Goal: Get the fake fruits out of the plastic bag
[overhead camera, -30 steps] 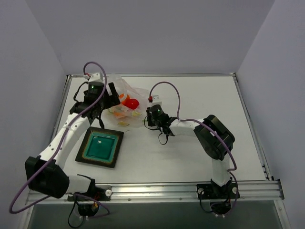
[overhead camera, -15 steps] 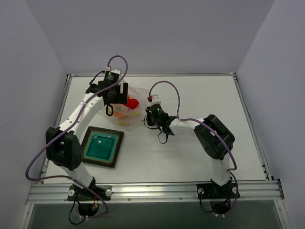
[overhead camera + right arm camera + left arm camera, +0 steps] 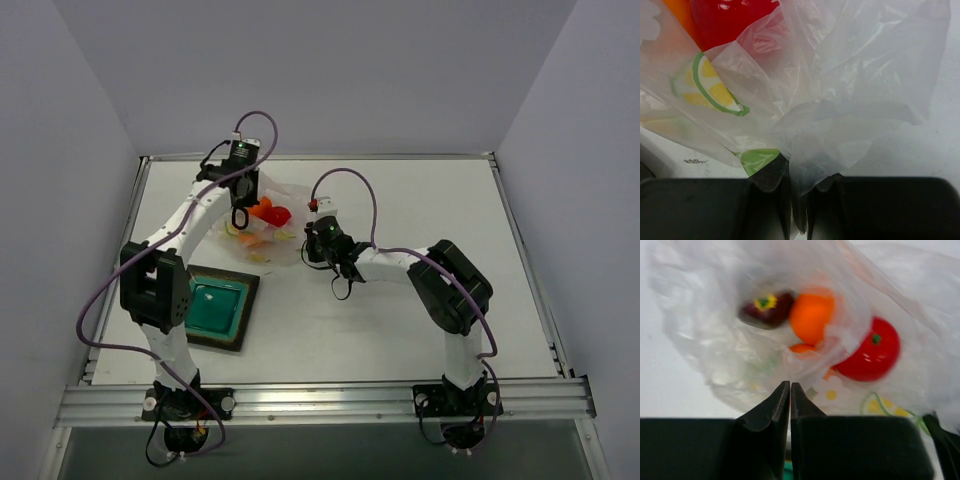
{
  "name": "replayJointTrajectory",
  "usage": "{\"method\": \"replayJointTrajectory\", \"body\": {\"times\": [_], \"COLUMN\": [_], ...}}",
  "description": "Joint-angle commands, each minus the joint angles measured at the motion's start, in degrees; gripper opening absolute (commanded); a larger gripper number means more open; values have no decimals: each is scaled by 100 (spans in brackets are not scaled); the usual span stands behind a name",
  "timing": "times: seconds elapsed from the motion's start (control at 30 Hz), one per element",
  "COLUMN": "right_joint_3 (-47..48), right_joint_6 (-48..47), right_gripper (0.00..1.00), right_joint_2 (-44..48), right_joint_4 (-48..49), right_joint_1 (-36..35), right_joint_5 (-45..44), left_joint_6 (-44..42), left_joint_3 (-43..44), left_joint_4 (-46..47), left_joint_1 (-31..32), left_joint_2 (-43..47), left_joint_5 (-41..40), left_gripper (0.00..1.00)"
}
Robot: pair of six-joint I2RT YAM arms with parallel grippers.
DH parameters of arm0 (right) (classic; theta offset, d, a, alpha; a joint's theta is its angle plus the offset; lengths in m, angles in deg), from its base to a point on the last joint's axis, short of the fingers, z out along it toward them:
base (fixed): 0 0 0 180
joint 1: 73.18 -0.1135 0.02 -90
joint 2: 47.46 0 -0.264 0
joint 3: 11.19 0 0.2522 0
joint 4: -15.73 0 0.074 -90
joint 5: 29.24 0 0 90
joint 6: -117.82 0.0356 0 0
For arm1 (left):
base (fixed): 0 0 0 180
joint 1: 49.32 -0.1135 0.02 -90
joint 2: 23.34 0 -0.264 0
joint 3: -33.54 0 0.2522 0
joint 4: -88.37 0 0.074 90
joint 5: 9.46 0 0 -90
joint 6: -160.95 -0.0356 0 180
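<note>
The plastic bag (image 3: pixel 258 232) lies crumpled at the table's back left, clear film printed with citrus slices. Inside it are the fake fruits: a dark maroon one (image 3: pixel 767 309), an orange one (image 3: pixel 811 317) and a red one (image 3: pixel 870 356), with red (image 3: pixel 279 215) and orange (image 3: pixel 262 209) showing from above. My left gripper (image 3: pixel 790 386) is shut, its tips against the bag's film just below the fruits; no film shows between the jaws. My right gripper (image 3: pixel 797 172) is shut on a bunched fold of the bag (image 3: pixel 850 100) at its right end, with the red fruit (image 3: pixel 730 17) just beyond.
A square teal dish (image 3: pixel 213 307) with a dark rim sits on the table in front of the bag, to the near left. The left arm arches over the bag from the front left. The table's back rail runs just behind the bag.
The left arm has swung from the bag's left side to above its back edge. Its gripper, open before, has closed. The right arm has kept its hold and place.
</note>
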Motion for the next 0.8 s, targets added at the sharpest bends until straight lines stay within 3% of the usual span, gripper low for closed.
{"method": "replayJointTrajectory", "body": {"times": [0.0, 0.17, 0.37, 0.5, 0.63, 0.77], "right_joint_3": [162, 197, 197, 223, 215, 241], "right_joint_6": [-126, -170, -179, -249, -258, -205], "right_gripper": [7, 7, 7, 7, 7, 7], "right_joint_2": [-18, -132, -247, -203, -97, -115], "right_joint_4": [-24, 37, 126, 108, 99, 126], "right_joint_1": [18, 27, 27, 44, 71, 62], "right_joint_5": [14, 5, 75, 58, 58, 119], "left_joint_6": [220, 879, 1610, 1392, 864, 294], "left_joint_3": [64, -814, -1369, -1756, -1984, -1994], "left_joint_4": [274, 1038, 1750, 2251, 2331, 2042], "left_joint_1": [-719, -2026, -2654, -2207, -1302, -573], "left_joint_2": [331, 744, 586, 1479, 2317, 2573], "left_joint_5": [-588, -88, 1292, 1575, 1513, 1303], "left_gripper": [2, 2, 2, 2, 5, 33]}}
